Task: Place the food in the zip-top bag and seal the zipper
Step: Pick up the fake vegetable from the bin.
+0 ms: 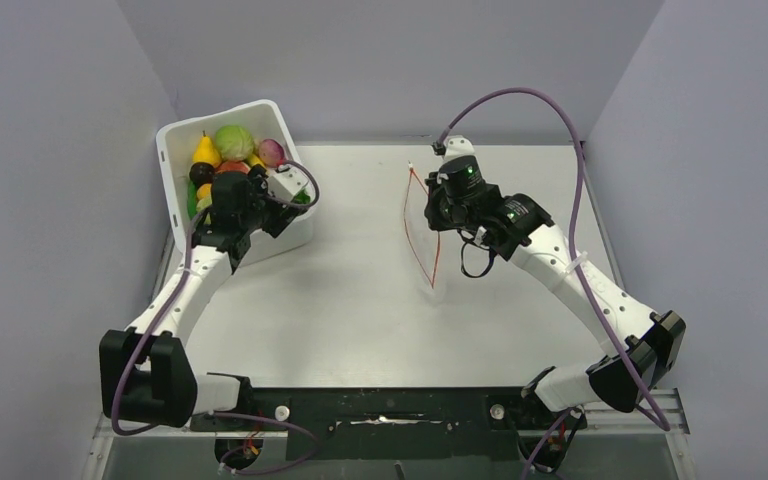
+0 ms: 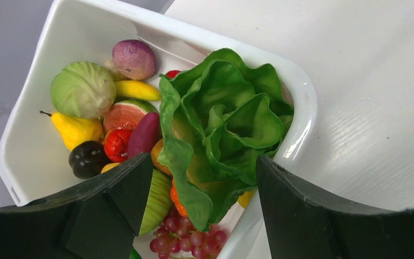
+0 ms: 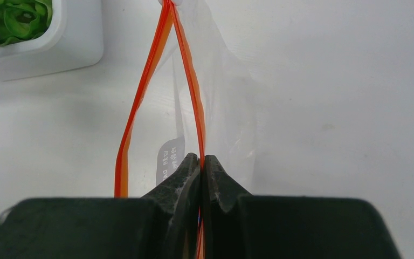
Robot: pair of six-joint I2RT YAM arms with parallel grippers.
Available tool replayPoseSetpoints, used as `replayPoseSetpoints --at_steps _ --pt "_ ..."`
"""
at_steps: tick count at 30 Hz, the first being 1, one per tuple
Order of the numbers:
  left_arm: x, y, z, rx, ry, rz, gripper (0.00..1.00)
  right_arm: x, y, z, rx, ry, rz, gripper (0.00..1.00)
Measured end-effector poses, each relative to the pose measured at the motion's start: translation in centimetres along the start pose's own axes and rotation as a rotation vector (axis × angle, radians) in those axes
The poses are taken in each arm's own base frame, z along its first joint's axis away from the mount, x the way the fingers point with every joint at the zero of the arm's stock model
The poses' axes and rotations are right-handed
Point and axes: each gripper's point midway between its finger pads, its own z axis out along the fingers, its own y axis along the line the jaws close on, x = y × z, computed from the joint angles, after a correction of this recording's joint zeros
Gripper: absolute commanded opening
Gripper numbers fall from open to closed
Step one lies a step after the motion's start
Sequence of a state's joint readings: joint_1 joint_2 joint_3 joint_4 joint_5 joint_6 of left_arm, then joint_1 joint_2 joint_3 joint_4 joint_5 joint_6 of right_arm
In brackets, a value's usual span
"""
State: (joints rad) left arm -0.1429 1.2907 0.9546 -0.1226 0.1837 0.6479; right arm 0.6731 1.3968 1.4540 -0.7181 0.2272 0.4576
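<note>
Picking stage. My left gripper [image 2: 202, 186] stands spread over the ruffled green toy lettuce [image 2: 221, 124] in the white plastic tub [image 2: 304, 108], upper left. My right gripper [image 3: 201, 162] pinches the red-orange zipper strip [image 3: 140, 102] of the clear soft bag [image 3: 226, 108], centre-right, mouth open. Next, I judge: close on the lettuce and lift.

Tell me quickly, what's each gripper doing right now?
Left gripper: open, straddling the lettuce in the tub.
Right gripper: shut on the zipper of the zip-top bag.
</note>
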Motion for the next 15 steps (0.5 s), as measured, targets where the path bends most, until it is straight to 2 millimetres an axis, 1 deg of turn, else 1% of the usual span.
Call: replayPoseSetpoints --at_steps 4,8,10,12,15 --pt "1.4 -0.1 1.3 0.006 0.043 0.000 0.70 0.0 0.2 0.0 -0.004 0.000 0.000 0.00" --pt "1.9 -0.2 2.2 0.008 0.055 0.001 0.70 0.1 0.3 -0.1 -0.007 0.000 -0.002 0.00" --pt "2.1 -0.3 2.6 0.009 0.056 0.001 0.66 0.1 0.3 -0.1 -0.007 0.000 -0.002 0.00" --pt "2.3 -0.3 2.9 0.010 0.057 0.002 0.58 0.1 0.4 -0.1 -0.007 -0.001 -0.002 0.00" --pt "2.6 -0.5 3.2 0.017 0.063 0.003 0.31 0.0 0.4 0.0 -0.009 -0.005 -0.001 0.00"
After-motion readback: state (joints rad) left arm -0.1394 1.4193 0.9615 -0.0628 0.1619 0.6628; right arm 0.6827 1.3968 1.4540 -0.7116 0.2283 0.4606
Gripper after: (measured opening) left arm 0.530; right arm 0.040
